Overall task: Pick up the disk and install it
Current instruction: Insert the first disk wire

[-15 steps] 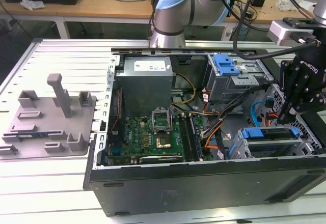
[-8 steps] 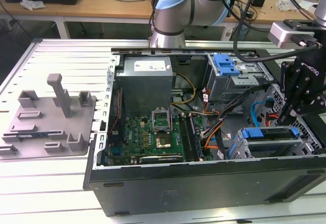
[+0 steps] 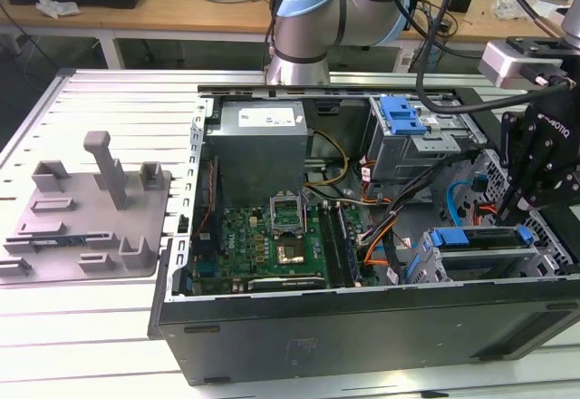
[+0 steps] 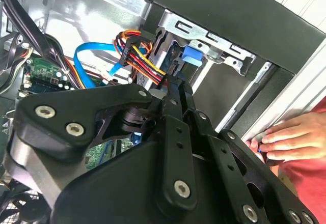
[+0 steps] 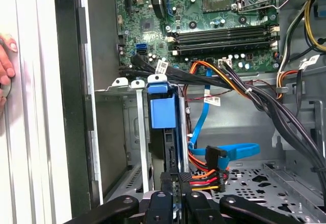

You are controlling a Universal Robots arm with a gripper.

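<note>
The disk (image 3: 478, 252) sits slotted in the drive cage at the front right of the open computer case, its blue carrier frame (image 5: 163, 107) on top and its dark body edge-on below. In the second wrist view the blue carrier (image 4: 192, 56) shows inside the metal cage. My gripper (image 3: 521, 209) hangs just off the disk's end, on the exterior view's right. Its black fingers (image 5: 169, 186) are almost together at the disk's cable end, with something thin and dark between them. In the second wrist view the gripper (image 4: 175, 87) points at the same end.
Red, orange and yellow power wires (image 5: 204, 178) and a blue data cable (image 5: 229, 152) lie beside the fingers. A person's hand (image 4: 290, 137) rests on the table rail outside the case wall. A grey fixture plate (image 3: 82, 218) with posts stands on the exterior view's left. The motherboard (image 3: 272, 245) fills the case middle.
</note>
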